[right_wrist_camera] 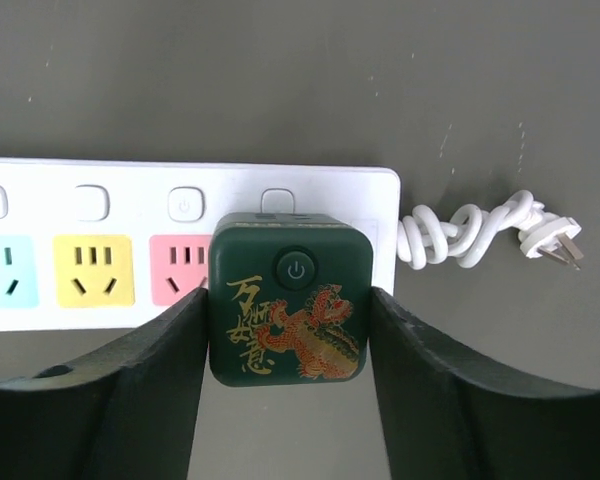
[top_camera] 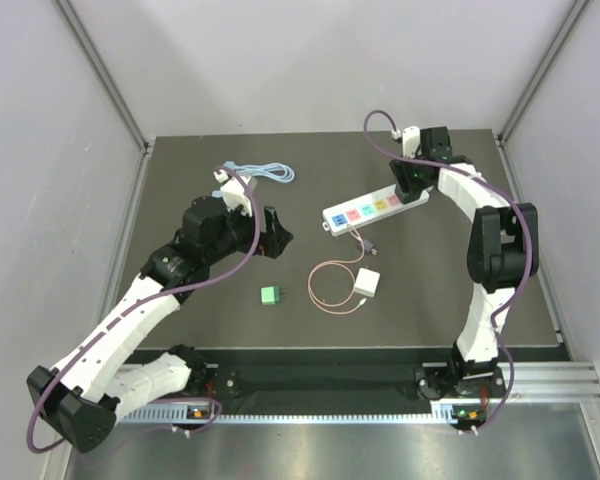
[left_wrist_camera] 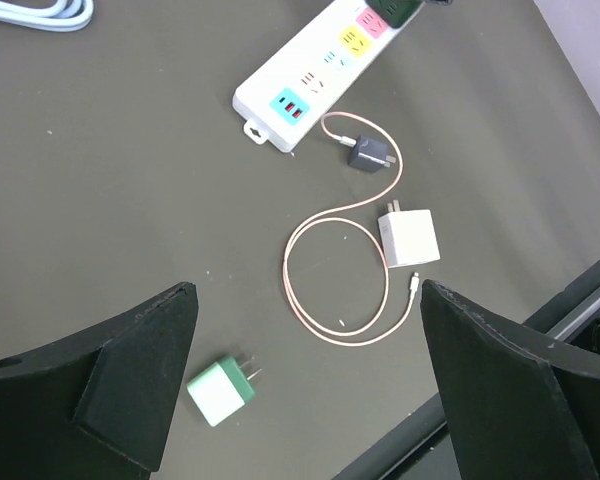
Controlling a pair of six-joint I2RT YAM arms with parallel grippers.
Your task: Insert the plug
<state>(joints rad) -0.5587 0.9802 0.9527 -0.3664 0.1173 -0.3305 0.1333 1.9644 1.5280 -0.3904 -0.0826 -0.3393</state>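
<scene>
A dark green cube plug (right_wrist_camera: pixel 290 270) with a gold dragon and a power button sits over the last socket at the right end of the white power strip (right_wrist_camera: pixel 40 205). My right gripper (right_wrist_camera: pixel 288 305) is opening around the plug, its fingers still at both sides. I cannot tell how deep its prongs are. In the top view the right gripper (top_camera: pixel 412 180) is at the strip's (top_camera: pixel 365 210) far right end. My left gripper (top_camera: pixel 278 232) is open and empty, hovering left of the strip. The strip also shows in the left wrist view (left_wrist_camera: pixel 270 85).
A small green charger (left_wrist_camera: pixel 220 390) lies on the mat below the left gripper (left_wrist_camera: pixel 308 300). A white charger (left_wrist_camera: pixel 411 238), a coiled pink cable (left_wrist_camera: pixel 290 290) and a small dark adapter (left_wrist_camera: pixel 368 155) lie near the strip. A blue cable (top_camera: pixel 260 172) lies at the back left. The strip's white cord (right_wrist_camera: pixel 470 232) is knotted at its right.
</scene>
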